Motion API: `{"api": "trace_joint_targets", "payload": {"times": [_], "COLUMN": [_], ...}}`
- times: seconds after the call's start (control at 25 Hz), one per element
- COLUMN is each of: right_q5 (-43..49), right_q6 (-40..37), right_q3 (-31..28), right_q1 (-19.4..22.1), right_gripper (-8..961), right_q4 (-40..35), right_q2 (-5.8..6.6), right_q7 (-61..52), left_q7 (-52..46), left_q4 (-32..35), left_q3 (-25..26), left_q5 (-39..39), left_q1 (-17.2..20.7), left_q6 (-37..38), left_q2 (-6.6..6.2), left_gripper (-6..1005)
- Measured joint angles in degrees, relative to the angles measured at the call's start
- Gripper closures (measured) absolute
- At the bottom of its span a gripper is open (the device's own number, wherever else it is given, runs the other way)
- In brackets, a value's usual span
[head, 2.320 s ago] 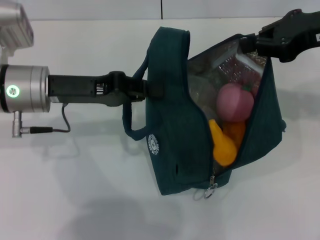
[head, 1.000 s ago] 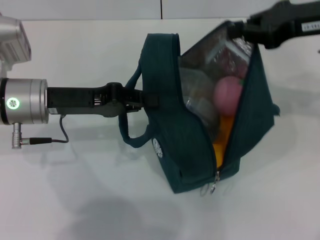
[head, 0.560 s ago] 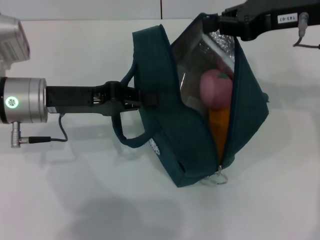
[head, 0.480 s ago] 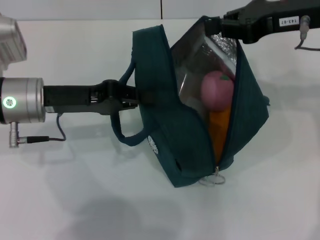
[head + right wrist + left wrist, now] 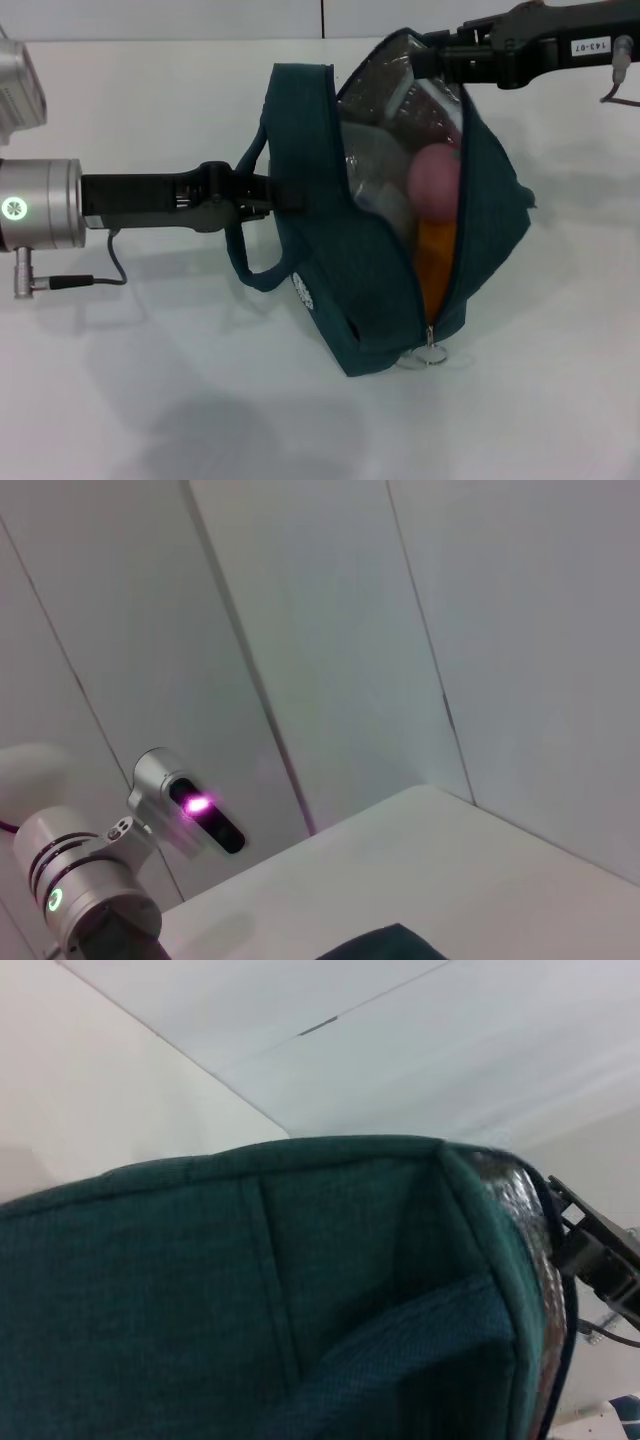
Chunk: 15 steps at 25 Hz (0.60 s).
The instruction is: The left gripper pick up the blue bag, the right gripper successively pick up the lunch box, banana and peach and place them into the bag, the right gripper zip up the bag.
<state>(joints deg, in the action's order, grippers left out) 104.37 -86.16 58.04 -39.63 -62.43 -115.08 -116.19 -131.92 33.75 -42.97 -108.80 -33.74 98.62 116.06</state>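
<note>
The bag [image 5: 340, 270] is dark teal-green fabric with a crinkled silver foil lining and a small round white logo [image 5: 299, 284]. Inside it show a pink peach [image 5: 434, 184] and a yellow-orange banana [image 5: 434, 262]. Both arms are black and silver above a white table [image 5: 150, 390].

Teal blue bag [image 5: 345, 270] gaping open, pink peach [image 5: 434, 183] above orange banana [image 5: 436, 265] inside
</note>
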Motion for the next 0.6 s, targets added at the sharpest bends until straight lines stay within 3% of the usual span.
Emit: {"api": "trace_joint_targets", "payload": {"times": [0.6], "right_q5": [-0.34], "right_q6": [-0.54], "right_q3": [-0.13], "right_q1": [3.35], "right_gripper": [272], "right_q4": [-4.73], "right_q2": [0.12], "right_q7": [0.57], "left_q7": [0.09], "left_q4": [0.00], "left_q3": [-0.01], "left_q5": [-0.03], "left_q1": [1.27], "left_q6": [-0.54], "left_q2": [-0.04], "left_gripper": [958]}}
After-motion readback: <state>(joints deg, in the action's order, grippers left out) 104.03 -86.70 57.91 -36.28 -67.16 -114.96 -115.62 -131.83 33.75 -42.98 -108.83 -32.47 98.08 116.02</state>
